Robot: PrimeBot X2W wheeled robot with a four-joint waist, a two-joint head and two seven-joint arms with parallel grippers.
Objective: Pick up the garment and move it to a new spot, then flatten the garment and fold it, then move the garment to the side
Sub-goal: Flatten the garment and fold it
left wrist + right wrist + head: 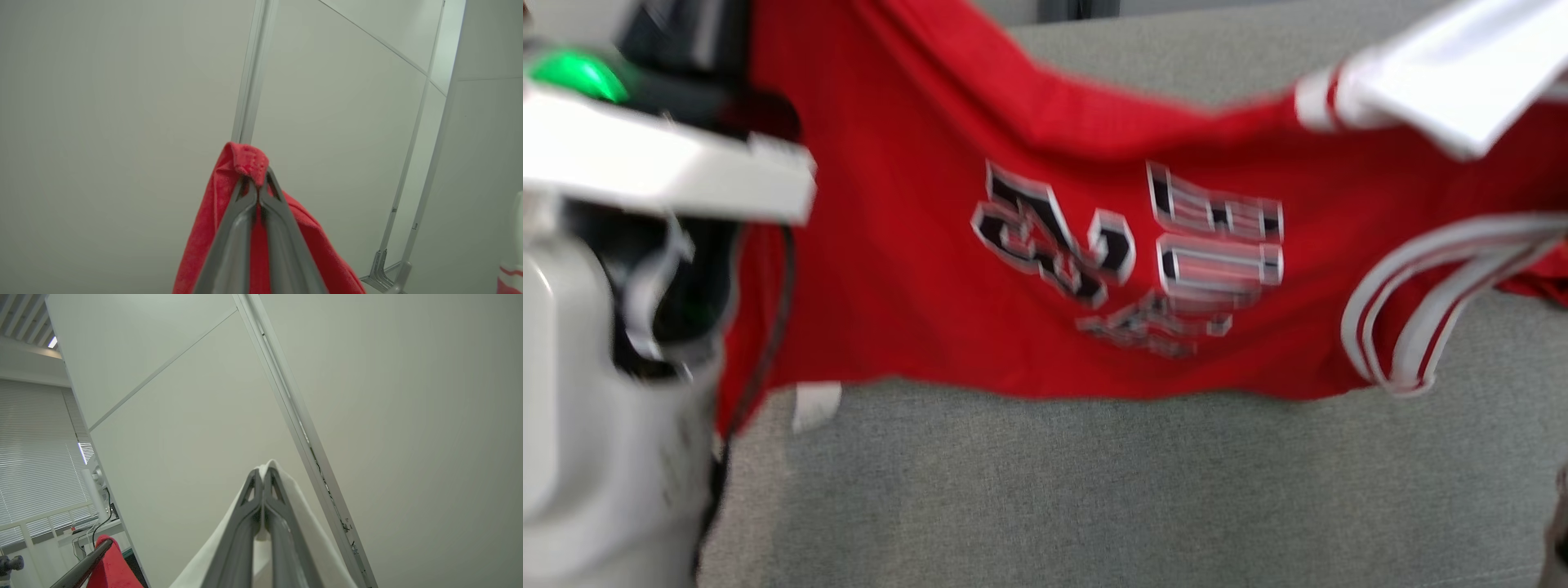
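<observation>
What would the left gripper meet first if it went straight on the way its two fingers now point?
The left gripper, shut on the red cloth garment, points at the grey metal strip on the pale wall panel. That strip looks first in line, but its distance is unclear.

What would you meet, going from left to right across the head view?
Pale robot arm → black number on the red jersey → the jersey's striped armhole.
</observation>
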